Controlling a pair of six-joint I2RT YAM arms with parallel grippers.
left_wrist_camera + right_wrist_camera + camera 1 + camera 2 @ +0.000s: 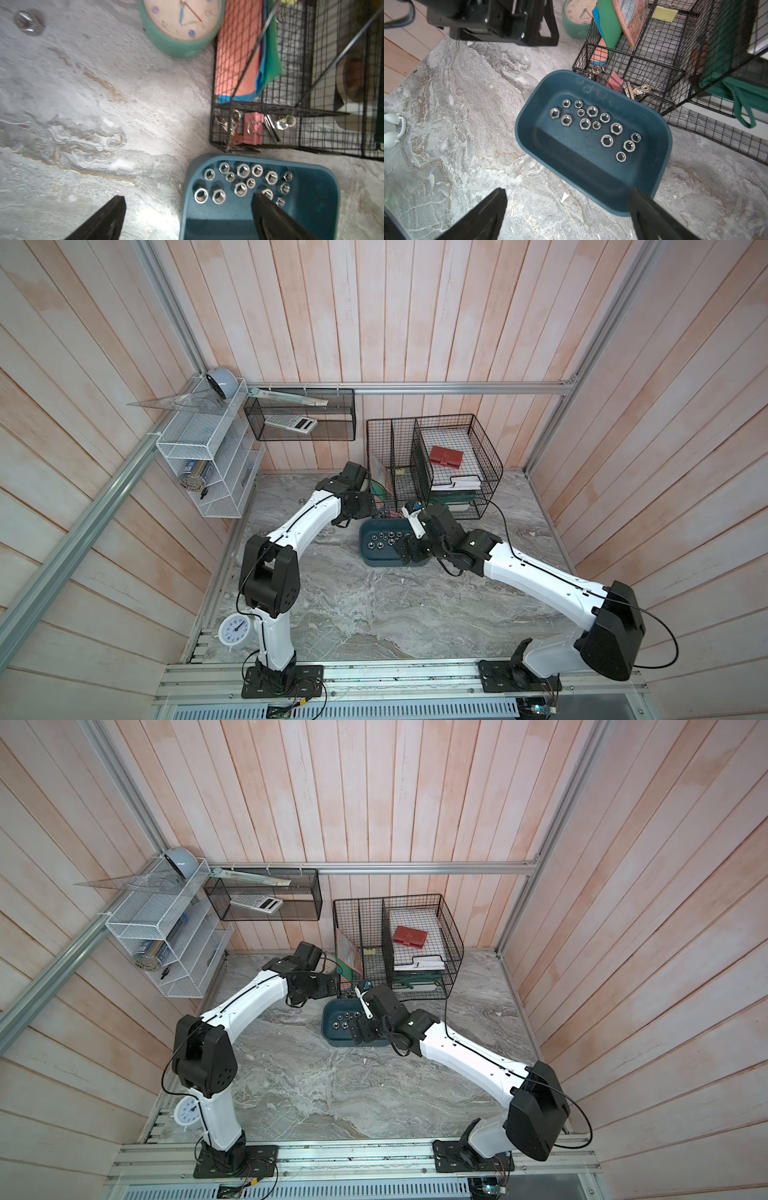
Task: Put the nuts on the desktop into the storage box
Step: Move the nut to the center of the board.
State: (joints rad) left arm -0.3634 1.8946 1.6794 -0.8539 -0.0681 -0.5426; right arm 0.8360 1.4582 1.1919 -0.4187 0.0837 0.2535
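Note:
The teal storage box (380, 558) (332, 1033) lies on the marble desktop (374, 614), in front of the wire organiser. Several silver nuts (591, 122) (241, 176) lie on its floor. One lone nut (28, 20) rests on the desktop far from the box. My left gripper (188, 199) hangs open and empty above the box's rim (187, 187), one finger over the box and one over the marble. My right gripper (568, 192) is open and empty too, straddling the box's near corner (623, 205).
A black wire-mesh organiser (436, 464) stands just behind the box, with binder clips (252, 128) in its front tray. A round green clock (180, 31) sits beside it. A white clock (235, 628) stands by the left arm's base. Wire shelves hang on the left wall.

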